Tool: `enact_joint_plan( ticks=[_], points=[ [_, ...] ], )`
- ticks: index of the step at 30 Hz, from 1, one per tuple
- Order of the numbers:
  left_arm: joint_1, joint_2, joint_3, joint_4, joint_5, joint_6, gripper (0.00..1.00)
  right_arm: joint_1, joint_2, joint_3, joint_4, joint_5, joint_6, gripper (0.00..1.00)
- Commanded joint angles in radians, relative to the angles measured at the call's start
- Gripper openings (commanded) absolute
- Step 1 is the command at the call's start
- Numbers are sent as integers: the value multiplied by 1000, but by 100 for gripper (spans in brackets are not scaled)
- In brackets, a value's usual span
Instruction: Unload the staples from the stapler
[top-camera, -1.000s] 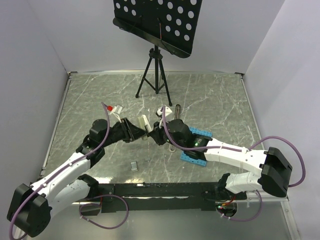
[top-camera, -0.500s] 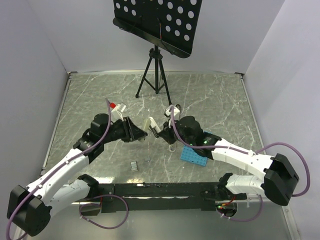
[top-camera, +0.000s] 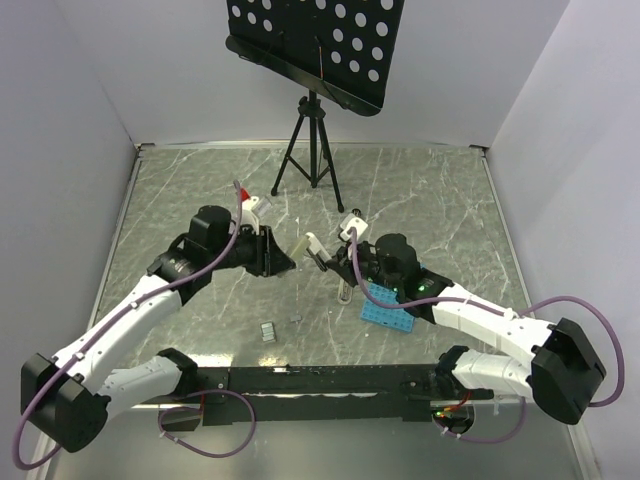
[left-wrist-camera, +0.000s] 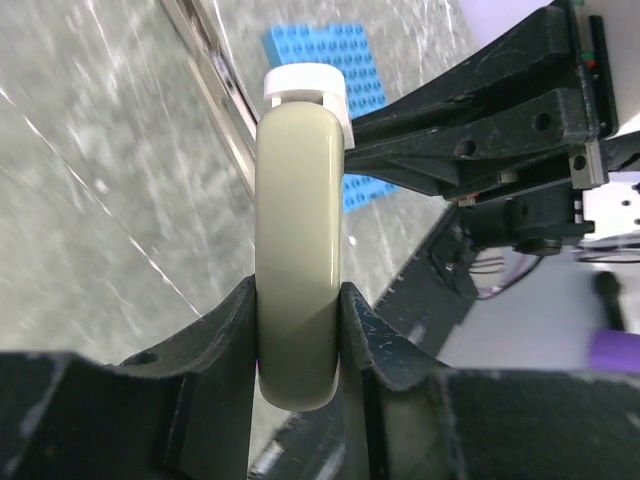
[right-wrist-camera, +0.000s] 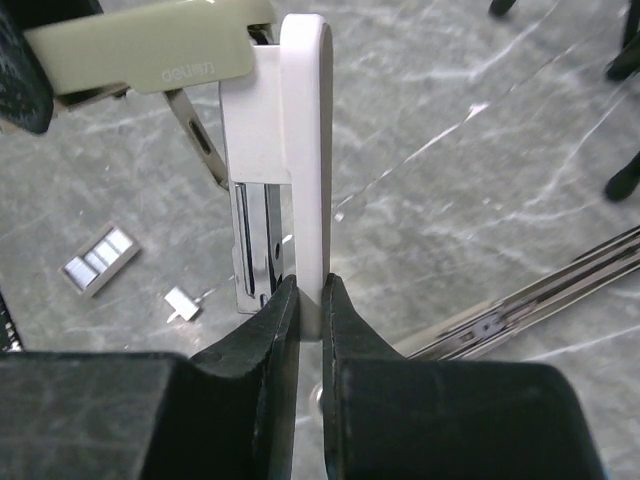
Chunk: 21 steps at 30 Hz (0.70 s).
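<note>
The stapler (top-camera: 309, 247) is held in the air between both grippers, hinged open. It has a beige top arm (left-wrist-camera: 297, 230), a white base arm (right-wrist-camera: 305, 150) and a silvery metal magazine (right-wrist-camera: 254, 250) hanging between them. My left gripper (top-camera: 286, 262) is shut on the beige arm, as the left wrist view (left-wrist-camera: 297, 300) shows. My right gripper (top-camera: 334, 264) is shut on the edge of the white base, as the right wrist view (right-wrist-camera: 308, 300) shows. A block of staples (top-camera: 268, 332) and a smaller piece (top-camera: 297, 320) lie on the table below; the right wrist view shows both, the block (right-wrist-camera: 99, 260) and the piece (right-wrist-camera: 182, 303).
A blue perforated plate (top-camera: 388, 306) lies under the right arm. A thin metal rod (top-camera: 343, 292) lies on the table beside it. A black tripod (top-camera: 310, 150) with a perforated music desk stands at the back. The table (top-camera: 440, 210) is grey marble with walls around it.
The right gripper has carried its end of the stapler a little to the right. The left wrist has risen. The right arm has drawn back to the right.
</note>
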Motion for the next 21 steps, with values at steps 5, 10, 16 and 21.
enact_joint_plan(
  ticks=[5,10,16,21],
  points=[
    [20,25,105,-48,-302,344,1,-21,-48,-37,3,-86,-81,0],
    [20,74,116,-68,-277,510,1,-7,-64,-40,-26,-60,-100,0],
    [19,49,65,-27,-71,682,1,-5,-126,-36,-35,-1,-222,0],
    [19,63,73,-86,22,789,1,-5,-105,35,-79,23,-360,0]
  ],
)
